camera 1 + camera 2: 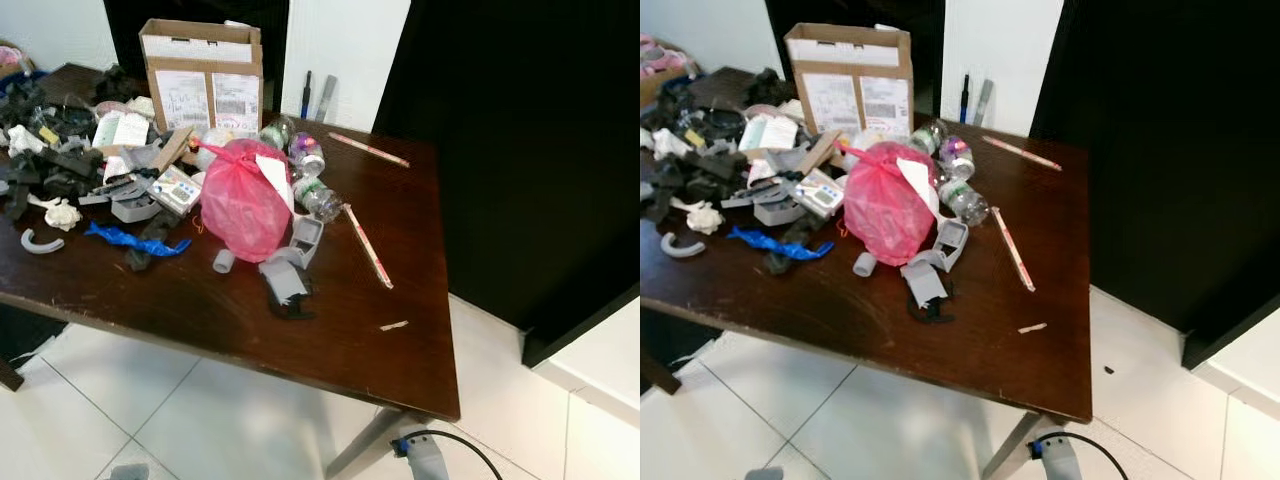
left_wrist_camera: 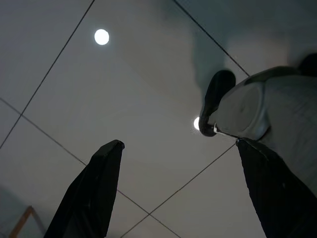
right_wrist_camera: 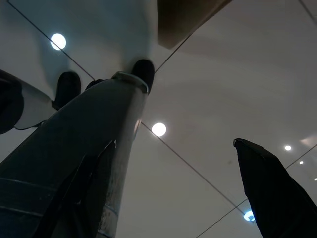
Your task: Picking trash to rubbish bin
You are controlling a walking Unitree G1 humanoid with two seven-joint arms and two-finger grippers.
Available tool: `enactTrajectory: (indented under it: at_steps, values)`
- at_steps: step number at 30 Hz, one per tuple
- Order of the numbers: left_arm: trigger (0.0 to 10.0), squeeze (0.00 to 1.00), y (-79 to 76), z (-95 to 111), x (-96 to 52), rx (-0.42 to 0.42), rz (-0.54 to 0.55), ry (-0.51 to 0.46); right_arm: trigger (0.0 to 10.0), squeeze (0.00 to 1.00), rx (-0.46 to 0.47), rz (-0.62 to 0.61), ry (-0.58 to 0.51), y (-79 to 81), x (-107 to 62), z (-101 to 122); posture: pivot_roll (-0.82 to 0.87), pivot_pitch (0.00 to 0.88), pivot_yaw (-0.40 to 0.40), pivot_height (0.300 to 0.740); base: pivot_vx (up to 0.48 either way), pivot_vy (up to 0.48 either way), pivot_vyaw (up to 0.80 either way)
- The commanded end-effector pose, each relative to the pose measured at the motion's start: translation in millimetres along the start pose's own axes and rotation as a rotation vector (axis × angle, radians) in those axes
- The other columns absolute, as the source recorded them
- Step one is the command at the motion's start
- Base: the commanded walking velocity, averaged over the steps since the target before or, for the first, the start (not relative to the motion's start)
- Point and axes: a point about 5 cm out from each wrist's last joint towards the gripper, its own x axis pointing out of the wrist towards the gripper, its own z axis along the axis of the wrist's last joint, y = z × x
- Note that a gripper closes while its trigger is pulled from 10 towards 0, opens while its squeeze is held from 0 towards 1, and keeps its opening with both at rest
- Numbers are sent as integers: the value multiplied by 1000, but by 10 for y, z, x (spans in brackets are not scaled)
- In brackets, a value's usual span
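Stage: approach. No item has been picked up, and both arms hang idle at the robot's sides, pointing at the white tiled floor (image 1: 200, 420).

Left gripper (image 2: 178, 193): fingers spread wide apart, nothing between them, the floor and the robot's own foot beyond. Right gripper (image 3: 173, 193): likewise wide open and empty, hanging beside the robot's leg.

Worksite: a dark wooden table (image 1: 400, 340) stands directly ahead. The trash is heaped over its left and middle. A tied pink plastic bag (image 1: 243, 200) sits towards the right of the heap. Clear plastic bottles (image 1: 316, 195) lie just to its right. Grey plastic parts (image 1: 290, 262) lie on its near side. A blue wrapper (image 1: 130, 240) lies to the left. A cardboard box (image 1: 203, 75) stands at the far edge. Two long thin sticks (image 1: 368, 245) lie on the right half of the table, close to the heap, and a small scrap (image 1: 394, 325) lies nearer the near edge.

No rubbish bin can be made out, so its position is unconfirmed.

Next move, as judged: close up to the table's near edge, raise one arm, and take a near item such as the pink bag. The bin must then be located.
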Motion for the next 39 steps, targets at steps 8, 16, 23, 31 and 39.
enactTrajectory:
  at_steps: [8,16,23,31,39]
  values:
    - [10000,0,-47,-51,-4,9,-17,20,10000,0,-38,-76,77,-132,-38,-143,178,80,-90,740,0,0,0]
    - [10000,0,-60,-92,-11,-5,-22,27,10000,0,73,-308,151,-501,-165,-300,183,90,-91,740,0,0,0]
    - [10000,0,-59,-135,-19,-9,-23,36,10000,0,221,-391,112,-672,-232,-316,180,101,-95,740,0,0,0]
    - [10000,0,-46,-105,-14,8,-27,30,10000,0,293,-406,53,-678,-221,-227,170,83,-76,740,0,0,0]
    - [10000,0,121,72,3,108,-20,0,10000,0,421,-392,-3,-554,-166,-180,161,70,34,740,0,0,0]
